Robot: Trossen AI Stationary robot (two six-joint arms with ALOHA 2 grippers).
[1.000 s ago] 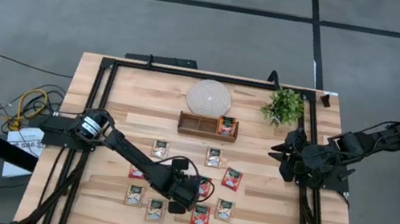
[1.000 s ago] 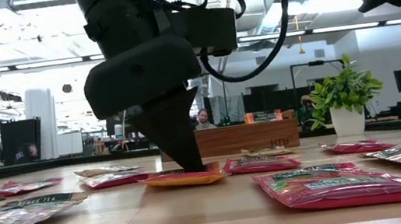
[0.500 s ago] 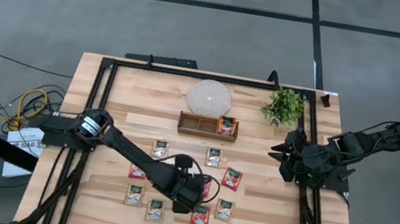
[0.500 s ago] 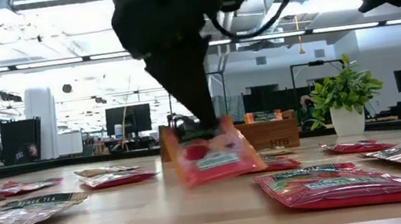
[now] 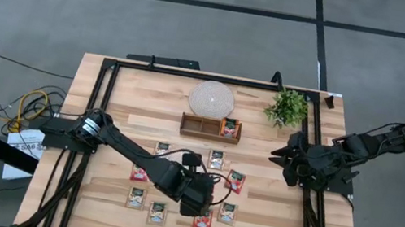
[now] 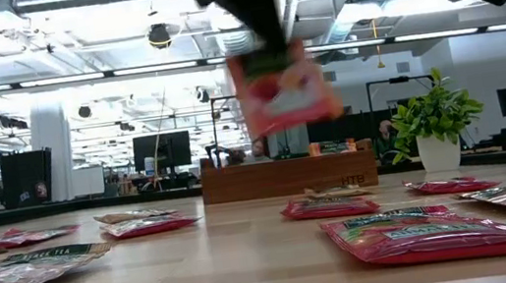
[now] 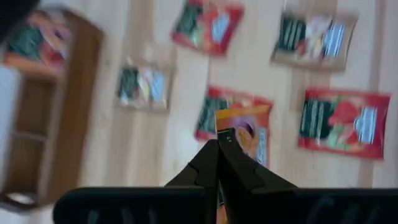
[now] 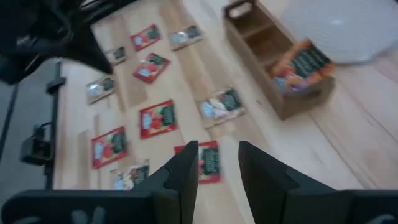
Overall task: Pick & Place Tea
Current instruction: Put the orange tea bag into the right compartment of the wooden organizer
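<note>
The tea sachets are small flat squares, some red and some pale, and several lie flat on the near half of the table, such as a red one (image 5: 235, 181) and a pale one (image 5: 216, 159). My left gripper (image 5: 203, 201) hovers over them, shut on one red sachet (image 6: 282, 90), which also shows in the left wrist view (image 7: 247, 132). The brown wooden tray (image 5: 200, 126) stands farther back with a sachet (image 5: 229, 128) in its right compartment. My right gripper (image 5: 281, 153) waits open near the table's right edge, above the wood (image 8: 217, 149). My left gripper pinches the red sachet by its upper edge (image 6: 266, 60) between the two shut fingers, coming from above and pointing down. The sachet hangs below the fingers, slightly tilted and lifted clear of the table. In the wrist view part of its printed face shows past the fingertips.
A potted plant (image 5: 288, 107) stands at the far right and a round pale mat (image 5: 212, 97) lies behind the tray. A black frame (image 5: 192, 74) runs along the table's edges. Red sachets (image 6: 436, 232) lie close to the low camera. People sit in the room behind.
My left gripper has risen from the table and drifted a little toward the right edge, staying shut. The red sachet, flat on the wood a second ago, tipped up by one edge and now hangs high, lifted clear.
</note>
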